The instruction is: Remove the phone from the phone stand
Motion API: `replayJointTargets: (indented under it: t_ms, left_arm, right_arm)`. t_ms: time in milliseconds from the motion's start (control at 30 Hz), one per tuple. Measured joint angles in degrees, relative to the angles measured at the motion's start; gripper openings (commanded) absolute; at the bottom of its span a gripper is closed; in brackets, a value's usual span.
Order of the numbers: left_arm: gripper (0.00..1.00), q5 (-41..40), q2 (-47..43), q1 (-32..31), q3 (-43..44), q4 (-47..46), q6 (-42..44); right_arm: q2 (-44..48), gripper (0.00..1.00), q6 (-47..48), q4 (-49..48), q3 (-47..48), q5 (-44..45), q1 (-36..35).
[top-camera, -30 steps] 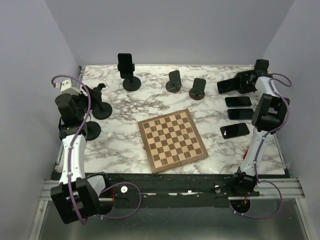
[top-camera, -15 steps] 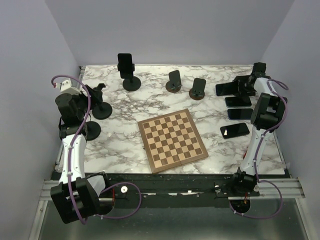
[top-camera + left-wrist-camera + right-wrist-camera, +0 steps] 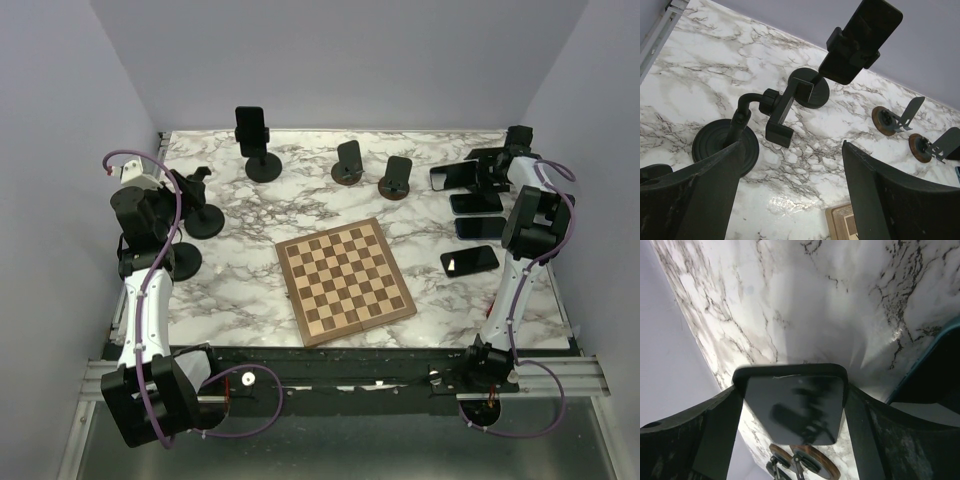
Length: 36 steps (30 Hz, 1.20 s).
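At the far right of the table (image 3: 240, 205), your right gripper (image 3: 472, 174) was opening to let go of a phone (image 3: 450, 178) at its end. It had the phone roughly flat, down at the table, just beyond the three phones (image 3: 476, 202) lying in a row. By my reading you already had this phone off its stand, and what was left was to finish letting go. Two small stands (image 3: 348, 160) at the back stood bare. A second phone (image 3: 251, 128) was clamped in the tall stand (image 3: 263, 168) at the back left, so more work may have been waiting there. Your left gripper (image 3: 790, 197) was spread wide with nothing in it, near a bent-arm stand (image 3: 775, 107) that was also bare. Against a second earlier, you had carried the phone a little lower. Over the last half second it barely moved. Your left arm had not shifted at all.
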State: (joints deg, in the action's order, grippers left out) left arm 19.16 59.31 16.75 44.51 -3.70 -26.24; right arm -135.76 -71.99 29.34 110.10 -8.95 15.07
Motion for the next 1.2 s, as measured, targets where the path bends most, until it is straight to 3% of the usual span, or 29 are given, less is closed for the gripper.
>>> replayJointTargets:
  t_ms: [100, 400, 567, 733, 900, 1033, 1200]
  left_arm:
    - [0.87, 0.0, 0.0, 0.0, 0.0, 0.0, 0.0]
    - [0.87, 0.0, -0.4, -0.3, 0.0, -0.1, 0.3]
    - [0.79, 0.8, -1.6, -0.6, -0.4, -1.3, 0.6]
    - [0.79, 4.0, -2.7, -0.7, -0.9, -3.1, 1.8]
    - [0.75, 6.0, -3.5, -0.8, -1.6, -4.5, 2.7]
    - [0.75, 7.6, -4.1, -0.8, -2.1, -5.9, 3.0]
    - [0.76, 8.9, -4.5, -1.3, -2.3, -6.4, 3.4]
  right_arm:
    - [0.0, 1.0, 0.2, -1.0, 0.0, -0.7, 0.0]
    - [1.2, 1.0, 1.9, -3.5, -2.2, -2.2, 0.0]
    - [4.3, 1.0, 5.9, -4.1, -6.5, -3.0, 0.0]
    - [10.0, 1.0, 13.7, -5.4, -11.9, -4.1, -0.5]
    - [21.2, 1.0, 20.7, -8.6, -19.8, -4.1, -1.6]
    - [28.7, 1.0, 25.4, -11.9, -23.6, -4.2, -5.0]
    - [31.8, 1.0, 30.2, -14.1, -24.3, -2.7, -15.0]
